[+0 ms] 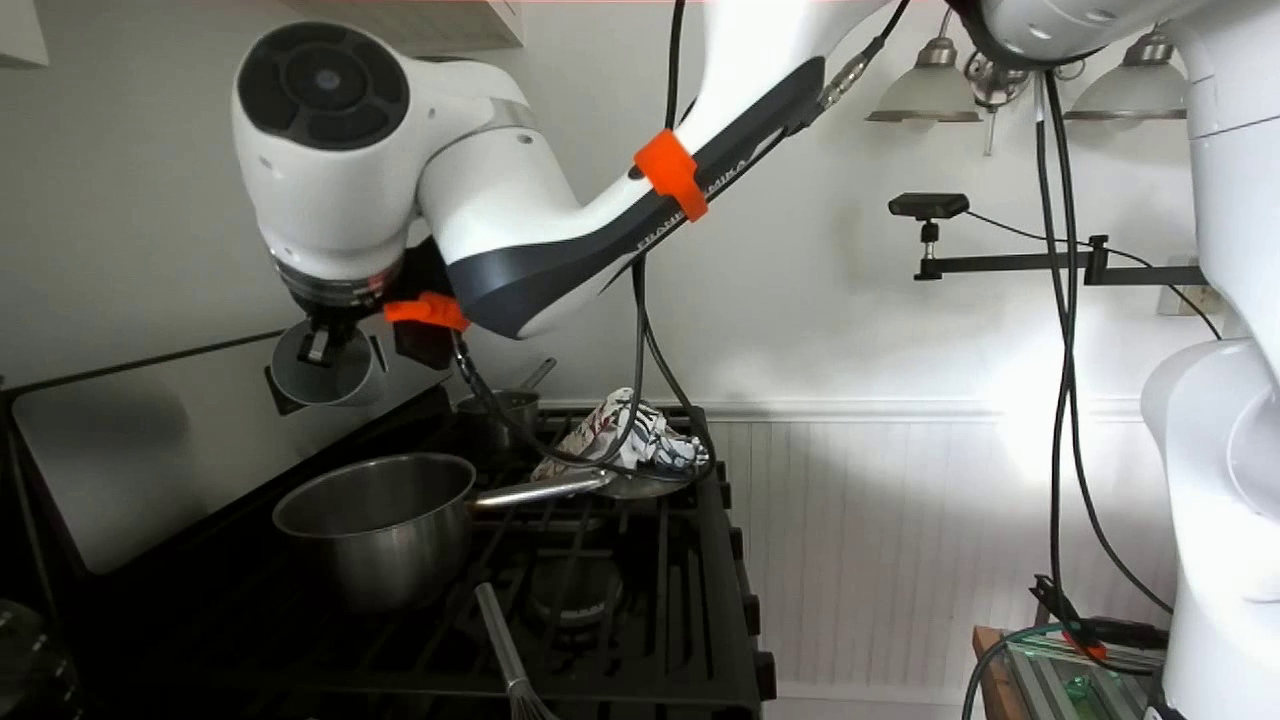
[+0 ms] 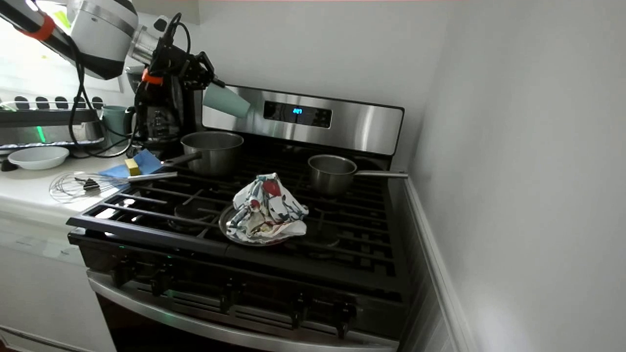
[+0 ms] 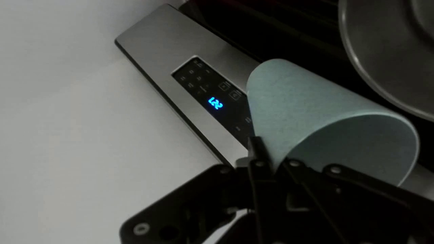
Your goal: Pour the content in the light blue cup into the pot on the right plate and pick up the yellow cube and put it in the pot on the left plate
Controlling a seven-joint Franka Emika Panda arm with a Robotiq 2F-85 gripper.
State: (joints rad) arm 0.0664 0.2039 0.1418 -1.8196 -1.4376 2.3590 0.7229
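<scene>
Cube (image 2: 132, 167), yellow, shows only in an exterior view.

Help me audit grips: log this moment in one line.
fingers: shut on light blue cup; cup: tilted, aloft; yellow cube: on counter

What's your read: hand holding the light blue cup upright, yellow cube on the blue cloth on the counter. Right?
Not quite: the light blue cup isn't upright; in an exterior view it is tipped well over. The rest stands: the hand holds it, and the yellow cube is on the blue cloth on the counter.
</scene>
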